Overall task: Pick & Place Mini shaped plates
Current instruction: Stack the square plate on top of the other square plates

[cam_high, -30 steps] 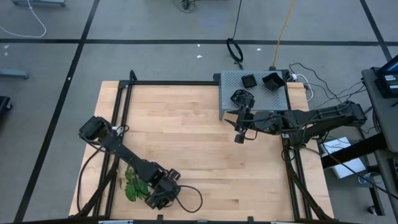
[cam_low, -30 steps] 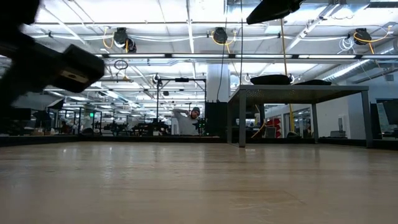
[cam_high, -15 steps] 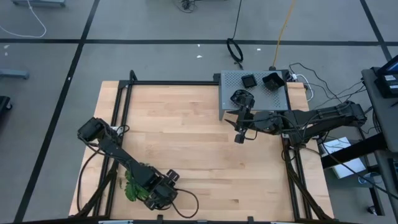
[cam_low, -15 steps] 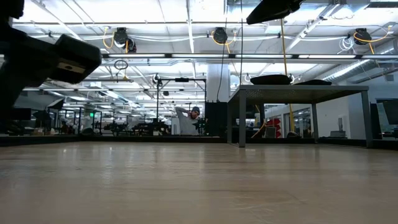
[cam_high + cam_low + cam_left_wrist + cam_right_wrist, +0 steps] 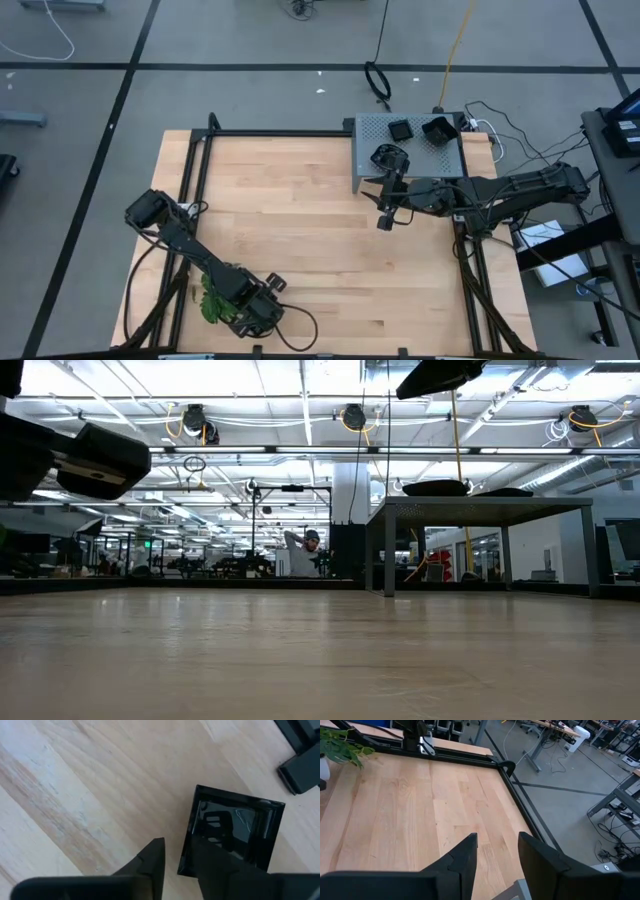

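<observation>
As left gripper [image 5: 177, 862] drops at near-left counter [image 5: 330, 230] edge, fingers [image 5: 152, 862] narrowing astride rim of square plate [image 5: 232, 837], not clamped yet. Pick beginning. Right gripper [image 5: 385, 215] waits, fingers apart, empty.

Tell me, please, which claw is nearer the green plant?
Left. The left claw sits right beside the green plant; the right claw hangs far across the table.

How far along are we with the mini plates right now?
Done: three black dishes sit on the grey perforated tray at the table's far right.
In hand: the left gripper, at the near edge beside the green plant, straddles one rim of a square black plate on the wood.
Left: lifting and carrying it. The right gripper waits open near the tray.
</observation>
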`<action>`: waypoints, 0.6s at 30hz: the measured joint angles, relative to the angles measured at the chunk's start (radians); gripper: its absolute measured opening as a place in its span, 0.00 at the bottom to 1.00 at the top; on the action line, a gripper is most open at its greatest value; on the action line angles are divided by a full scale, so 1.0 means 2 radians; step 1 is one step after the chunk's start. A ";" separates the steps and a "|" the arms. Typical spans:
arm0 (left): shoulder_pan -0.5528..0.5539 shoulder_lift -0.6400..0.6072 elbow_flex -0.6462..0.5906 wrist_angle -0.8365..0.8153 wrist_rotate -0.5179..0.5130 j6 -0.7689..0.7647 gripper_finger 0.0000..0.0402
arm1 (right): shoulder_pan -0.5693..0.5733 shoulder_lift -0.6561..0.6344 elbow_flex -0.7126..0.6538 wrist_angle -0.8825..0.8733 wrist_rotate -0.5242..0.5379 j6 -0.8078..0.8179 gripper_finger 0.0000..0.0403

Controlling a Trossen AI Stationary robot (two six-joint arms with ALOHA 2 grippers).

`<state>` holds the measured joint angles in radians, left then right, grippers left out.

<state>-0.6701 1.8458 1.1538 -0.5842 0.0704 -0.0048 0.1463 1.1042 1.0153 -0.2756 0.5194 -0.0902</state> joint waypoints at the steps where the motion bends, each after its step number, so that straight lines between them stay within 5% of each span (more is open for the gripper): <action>1: 0.000 0.000 0.000 0.000 0.002 0.000 0.23 | 0.000 0.000 0.000 0.000 0.000 0.000 0.32; 8: -0.003 0.000 0.000 0.000 0.012 -0.003 0.20 | 0.000 0.000 0.000 0.000 0.000 0.000 0.32; 18: -0.003 0.000 0.000 0.005 0.004 0.002 0.27 | 0.000 0.000 0.000 -0.019 0.000 0.000 0.32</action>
<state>-0.6762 1.8458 1.1535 -0.5751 0.0780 -0.0017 0.1463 1.1042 1.0153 -0.3139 0.5194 -0.0897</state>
